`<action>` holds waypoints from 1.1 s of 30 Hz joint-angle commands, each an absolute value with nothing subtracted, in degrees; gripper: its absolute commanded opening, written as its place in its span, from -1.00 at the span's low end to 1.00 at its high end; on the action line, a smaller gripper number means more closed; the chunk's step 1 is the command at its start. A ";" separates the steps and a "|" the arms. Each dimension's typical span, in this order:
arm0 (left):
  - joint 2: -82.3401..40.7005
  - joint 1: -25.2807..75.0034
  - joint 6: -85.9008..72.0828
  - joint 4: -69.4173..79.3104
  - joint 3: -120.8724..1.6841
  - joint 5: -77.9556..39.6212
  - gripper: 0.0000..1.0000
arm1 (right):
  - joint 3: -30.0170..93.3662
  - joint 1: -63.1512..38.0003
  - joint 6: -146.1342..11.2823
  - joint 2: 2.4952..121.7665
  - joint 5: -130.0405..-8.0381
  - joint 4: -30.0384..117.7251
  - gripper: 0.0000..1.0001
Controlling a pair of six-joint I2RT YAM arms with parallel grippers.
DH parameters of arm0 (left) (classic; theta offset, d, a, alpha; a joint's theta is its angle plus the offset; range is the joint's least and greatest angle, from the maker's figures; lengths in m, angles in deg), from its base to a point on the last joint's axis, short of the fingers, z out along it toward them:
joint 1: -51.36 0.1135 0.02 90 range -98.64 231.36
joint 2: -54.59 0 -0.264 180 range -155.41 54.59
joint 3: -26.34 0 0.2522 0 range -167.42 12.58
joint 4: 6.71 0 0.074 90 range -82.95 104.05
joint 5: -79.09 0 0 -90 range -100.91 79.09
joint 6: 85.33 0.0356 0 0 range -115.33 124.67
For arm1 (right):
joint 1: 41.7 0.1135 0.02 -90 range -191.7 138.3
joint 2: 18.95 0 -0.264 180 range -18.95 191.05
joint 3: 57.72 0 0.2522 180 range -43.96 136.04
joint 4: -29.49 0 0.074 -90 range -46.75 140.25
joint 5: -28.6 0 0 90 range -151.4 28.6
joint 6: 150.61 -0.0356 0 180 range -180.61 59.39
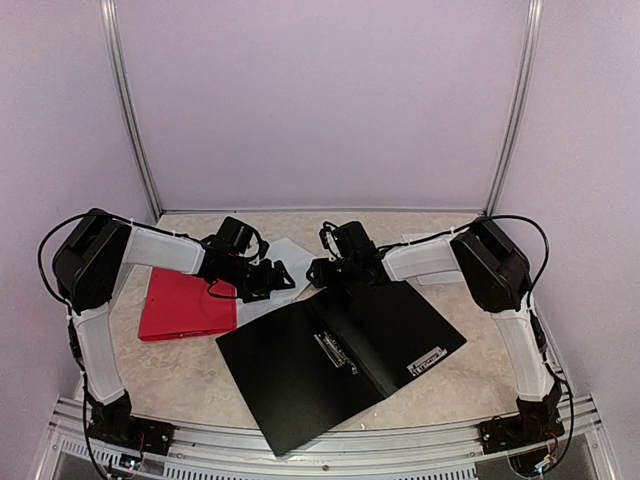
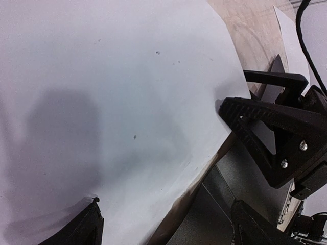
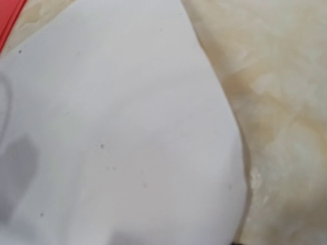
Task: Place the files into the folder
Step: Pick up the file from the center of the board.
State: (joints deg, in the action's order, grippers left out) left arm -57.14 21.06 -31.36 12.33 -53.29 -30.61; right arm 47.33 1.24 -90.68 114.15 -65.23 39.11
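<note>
A blank white file sheet (image 1: 289,251) lies behind the open black folder (image 1: 340,350), between my two grippers. In the left wrist view the sheet (image 2: 127,102) fills most of the picture, its edge overhanging the folder (image 2: 219,204). My left gripper (image 2: 168,227) is open, its fingertips (image 2: 87,224) wide apart astride that edge. My right gripper (image 2: 234,91) faces it at the sheet's far edge, jaws still apart around the paper. The right wrist view shows the sheet (image 3: 127,127), the tabletop and a corner of the red folder; its own fingers are hidden.
A shut red folder (image 1: 185,305) lies left of the black one, under the left arm. Another white sheet (image 1: 425,243) lies behind the right arm. The beige marbled tabletop (image 3: 286,76) ends at white walls with metal posts (image 1: 130,110).
</note>
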 commanded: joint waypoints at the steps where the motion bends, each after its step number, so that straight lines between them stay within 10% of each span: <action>1: -58.96 20.52 -31.30 13.21 -51.56 -30.95 0.67 | 45.09 0.94 -94.04 114.91 -66.82 39.83 0.04; 21: -59.51 20.36 -30.84 12.54 -51.19 -31.37 0.64 | 40.76 0.07 -102.67 113.30 -68.50 24.23 -0.97; 33: -52.79 20.24 -27.23 11.13 -50.06 -30.26 0.87 | 33.17 -2.61 -97.30 100.43 -64.41 20.53 -1.00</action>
